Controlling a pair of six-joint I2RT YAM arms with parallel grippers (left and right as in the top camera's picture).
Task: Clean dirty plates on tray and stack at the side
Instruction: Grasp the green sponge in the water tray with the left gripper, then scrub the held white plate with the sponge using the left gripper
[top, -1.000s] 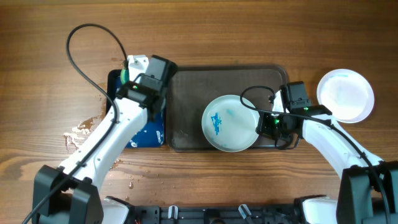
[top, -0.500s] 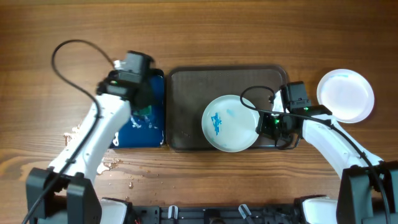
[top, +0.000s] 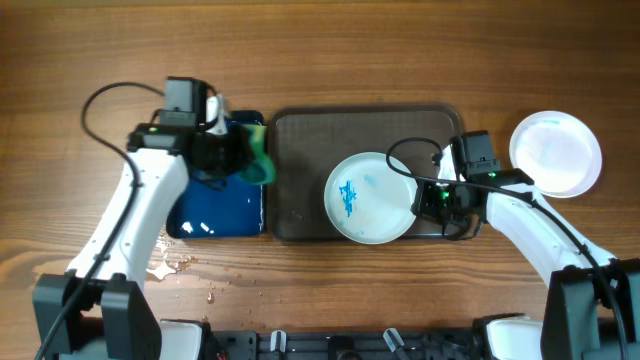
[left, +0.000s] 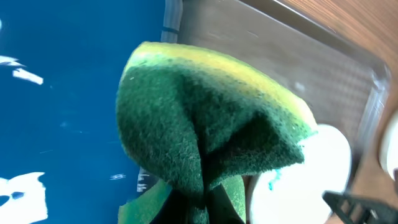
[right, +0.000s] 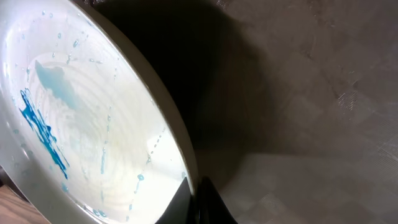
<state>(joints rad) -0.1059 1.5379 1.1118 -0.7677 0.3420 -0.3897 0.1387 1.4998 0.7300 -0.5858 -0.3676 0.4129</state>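
A white dirty plate (top: 368, 197) with blue smears lies on the dark tray (top: 310, 150), in front of its middle. My right gripper (top: 428, 198) is shut on the plate's right rim; in the right wrist view the rim (right: 158, 118) sits pinched between my fingers (right: 200, 198). My left gripper (top: 240, 158) is shut on a green and yellow sponge (top: 257, 160), held folded over the blue tray's right edge. In the left wrist view the sponge (left: 205, 124) fills the middle. A second white plate (top: 556, 152) lies on the table at the far right. A third plate is not in view.
The smaller blue tray (top: 215, 205) lies left of the dark tray, wet with white foam marks. Water spots (top: 175, 262) lie on the wooden table near its front left corner. Cables loop above both arms.
My left arm moved right, carrying the sponge to the blue tray's right edge, then turned it toward the dark tray. The right arm and plate have not moved.
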